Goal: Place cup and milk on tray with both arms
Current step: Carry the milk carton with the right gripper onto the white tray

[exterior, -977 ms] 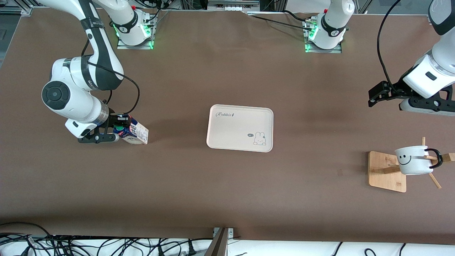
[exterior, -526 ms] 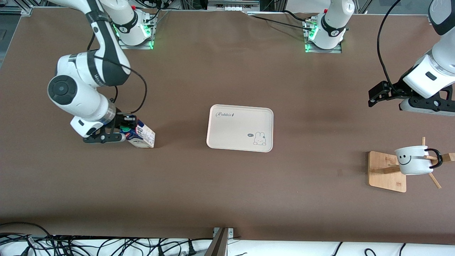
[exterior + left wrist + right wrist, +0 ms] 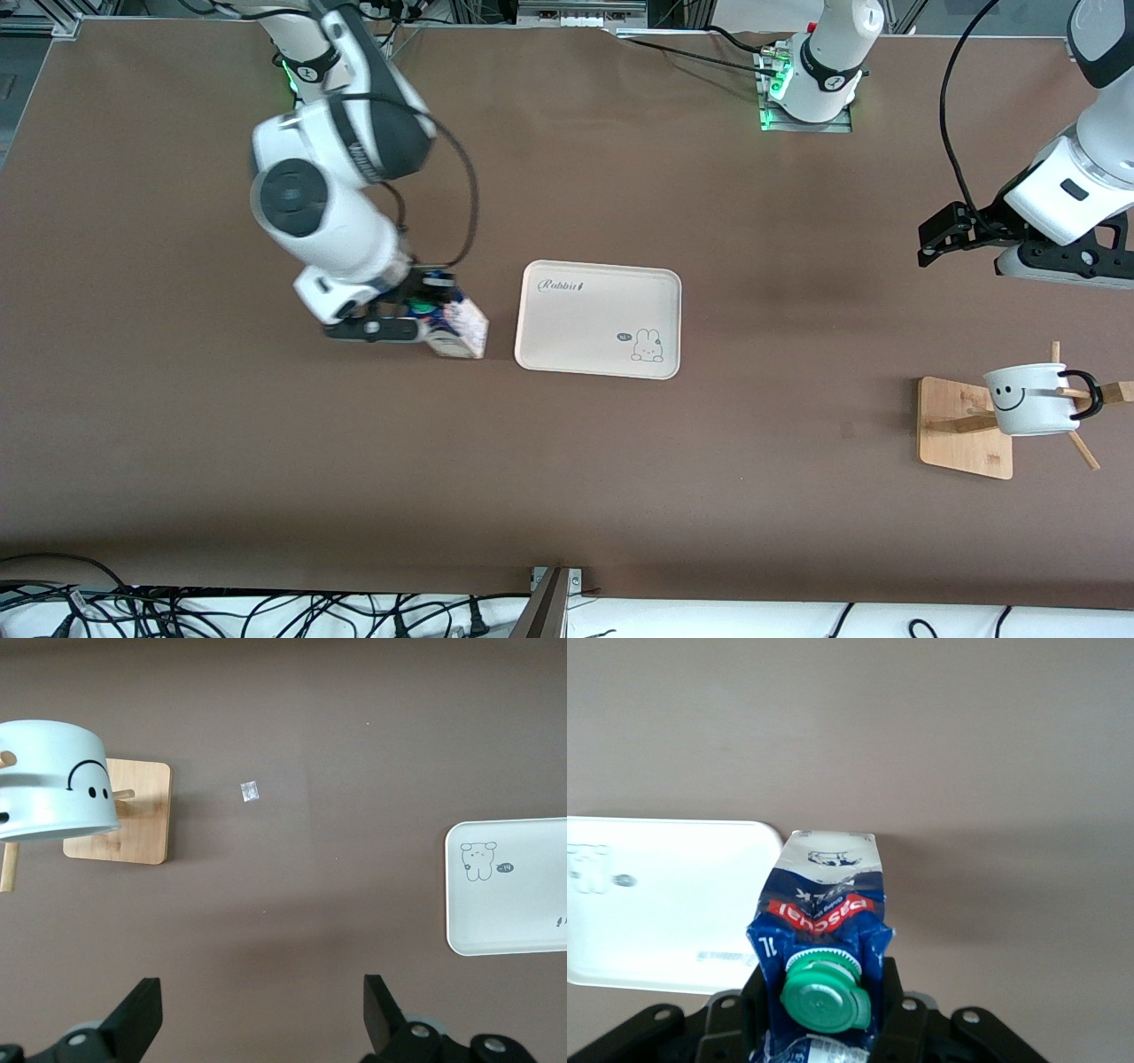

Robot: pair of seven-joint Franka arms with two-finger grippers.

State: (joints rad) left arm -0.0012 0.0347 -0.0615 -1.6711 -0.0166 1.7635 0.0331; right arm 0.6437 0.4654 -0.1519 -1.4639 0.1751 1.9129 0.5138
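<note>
Desk (image 3: pixel 567 478): brown.
Tray (image 3: pixel 598 319): cream, rounded corners, "Rabbit" script, rabbit drawing; mid-desk.
Wooden stand (image 3: pixel 964 427): toward the left arm's end.
Cup (image 3: pixel 1028 399): white, smiley face, black handle; hung on the stand.
Milk (image 3: pixel 456 326): blue-white carton just beside the tray; front and right wrist views show its green cap (image 3: pixel 824 994).
Right gripper (image 3: pixel 416 317): clamped on milk.
Left gripper (image 3: pixel 957 232): spread wide, waiting above the desk.

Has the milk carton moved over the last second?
Yes. Held in the right claw, the milk carton has travelled toward the tray and now sits just beside its edge.
</note>
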